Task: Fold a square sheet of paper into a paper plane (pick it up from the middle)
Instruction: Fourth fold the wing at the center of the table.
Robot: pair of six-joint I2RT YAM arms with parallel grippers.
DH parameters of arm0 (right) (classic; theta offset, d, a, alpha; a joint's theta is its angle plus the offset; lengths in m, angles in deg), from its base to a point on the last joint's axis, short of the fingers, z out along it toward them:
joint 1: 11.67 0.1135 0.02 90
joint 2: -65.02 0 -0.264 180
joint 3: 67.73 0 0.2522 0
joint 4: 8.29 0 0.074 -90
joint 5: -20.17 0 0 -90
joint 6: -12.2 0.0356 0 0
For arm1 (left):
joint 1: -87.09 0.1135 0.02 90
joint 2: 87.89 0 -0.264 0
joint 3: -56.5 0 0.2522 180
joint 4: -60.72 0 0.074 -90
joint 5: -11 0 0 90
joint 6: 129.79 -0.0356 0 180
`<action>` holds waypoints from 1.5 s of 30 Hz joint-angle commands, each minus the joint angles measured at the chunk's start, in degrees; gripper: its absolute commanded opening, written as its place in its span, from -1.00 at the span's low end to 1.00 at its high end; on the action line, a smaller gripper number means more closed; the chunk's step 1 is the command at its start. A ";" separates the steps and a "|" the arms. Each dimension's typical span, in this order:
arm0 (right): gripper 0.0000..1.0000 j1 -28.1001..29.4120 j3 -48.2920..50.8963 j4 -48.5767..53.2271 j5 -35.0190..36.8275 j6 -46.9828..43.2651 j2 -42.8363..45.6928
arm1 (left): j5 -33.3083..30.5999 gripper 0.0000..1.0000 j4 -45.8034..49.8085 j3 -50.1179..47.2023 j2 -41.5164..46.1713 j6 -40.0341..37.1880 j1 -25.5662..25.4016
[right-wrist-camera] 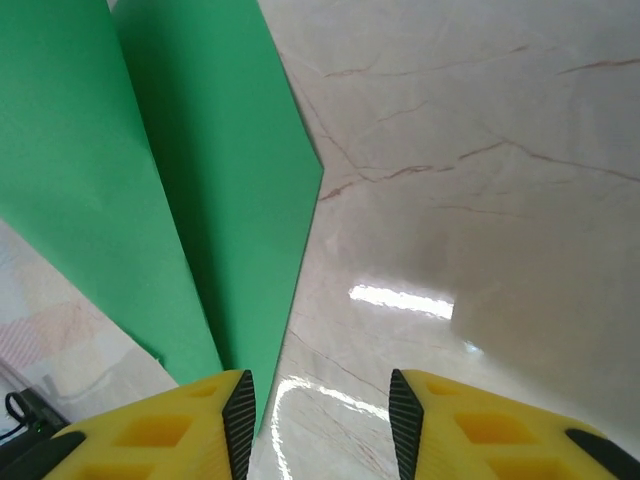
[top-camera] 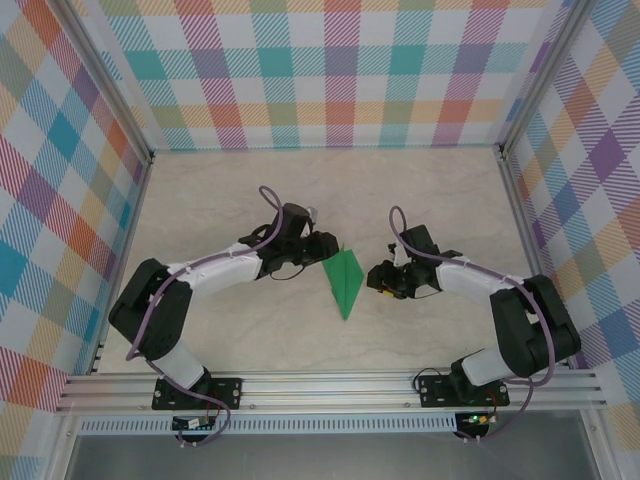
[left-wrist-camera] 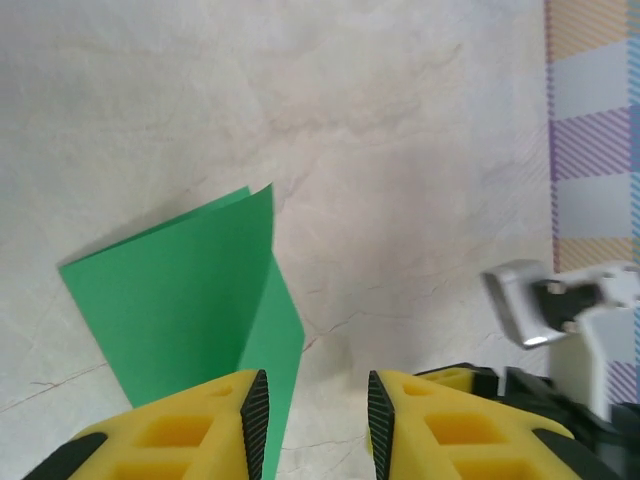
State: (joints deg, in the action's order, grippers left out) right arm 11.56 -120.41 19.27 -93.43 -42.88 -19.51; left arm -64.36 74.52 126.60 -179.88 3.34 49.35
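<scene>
One plane [top-camera: 345, 280] lies on the table [top-camera: 240, 200]. It is thin, matte, bright-green paper folded into a slim pointed dart with a straight lengthwise crease. In the left wrist view the plane [left-wrist-camera: 190, 290] shows two layers at one corner, and in the right wrist view its panels [right-wrist-camera: 170, 180] meet along sharp folds. The table under the plane is pale, glossy stone-patterned board with fine reddish veins.

There are two grippers, each with two yellow plastic fingers [left-wrist-camera: 180, 435] faced with black ribbed pads. The left gripper [top-camera: 328, 245] [left-wrist-camera: 318, 410] sits just left of the plane's broad end. Its jaws are moderately apart and clamp nothing, and one finger overlaps the plane's edge; contact cannot be judged. The right gripper [top-camera: 378, 280] [right-wrist-camera: 322, 420] sits just right of the plane, jaws likewise parted and holding nothing, with one finger [right-wrist-camera: 170, 430] beside the plane's edge.
</scene>
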 commanded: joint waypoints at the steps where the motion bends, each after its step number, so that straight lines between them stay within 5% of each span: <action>1: -0.11 -0.02 0.00 -6.23 -5.84 2.03 -2.55 | -1.60 -0.31 2.93 -3.75 2.16 -0.96 -0.39; 8: -0.34 0.07 0.04 -12.00 -10.07 4.62 -5.91 | 3.12 -0.39 -1.98 -4.46 2.03 -0.82 -4.58; 20: -0.72 2.32 -4.72 -14.10 -14.27 4.04 -9.17 | -3.91 -0.85 -5.27 -3.53 -8.11 6.44 -8.02; 24: -0.72 2.59 -5.60 -14.12 -14.09 3.93 -10.56 | -7.85 -0.91 -2.83 -3.17 -9.97 6.87 -7.98; 45: -0.70 4.37 -14.88 -9.18 -14.87 -0.15 -21.57 | -7.08 -0.96 -2.80 -3.34 -11.65 4.87 -7.99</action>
State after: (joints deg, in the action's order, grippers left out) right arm 15.12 -133.37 8.34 -107.29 -40.83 -39.49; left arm -70.66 69.97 122.51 -191.77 9.24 41.77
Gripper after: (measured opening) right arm 0.150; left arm 0.046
